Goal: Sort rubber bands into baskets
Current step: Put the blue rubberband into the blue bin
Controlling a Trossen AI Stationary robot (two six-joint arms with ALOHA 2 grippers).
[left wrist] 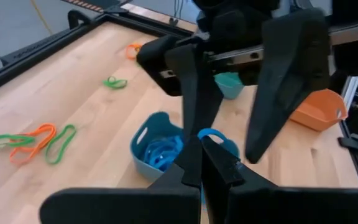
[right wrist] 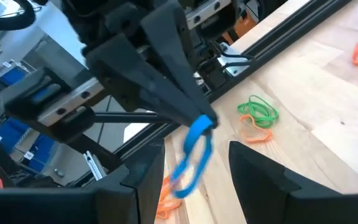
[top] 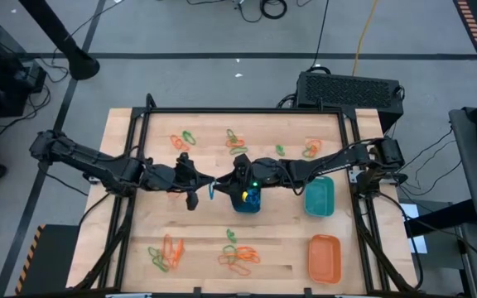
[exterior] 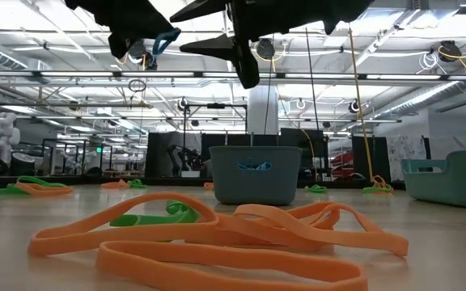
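Observation:
My left gripper (left wrist: 202,142) is shut on a blue rubber band (right wrist: 194,152), up in the air just left of the blue basket (top: 248,201). That basket stands at the table's middle with blue bands inside (left wrist: 160,152). My right gripper (top: 232,179) hovers open over the same basket, facing the left gripper, with the held band in front of its fingers and nothing between them. Loose green and orange rubber bands lie in clusters on the far half (top: 235,141) and near half (top: 238,255) of the table. The teal basket (top: 319,197) and orange basket (top: 324,257) stand at the right. My left gripper pinches the blue band at the top of its loop (right wrist: 201,122) between its two fingertips. The fingers slant gently downward, coming from the table's left. The band hangs slack below them as an open loop, lifted clear of table and basket.
Dark metal rails (top: 247,112) frame the wooden table. More orange and green bands lie at the near left (top: 166,252) and the far right (top: 311,149). The two arms meet closely over the table's middle.

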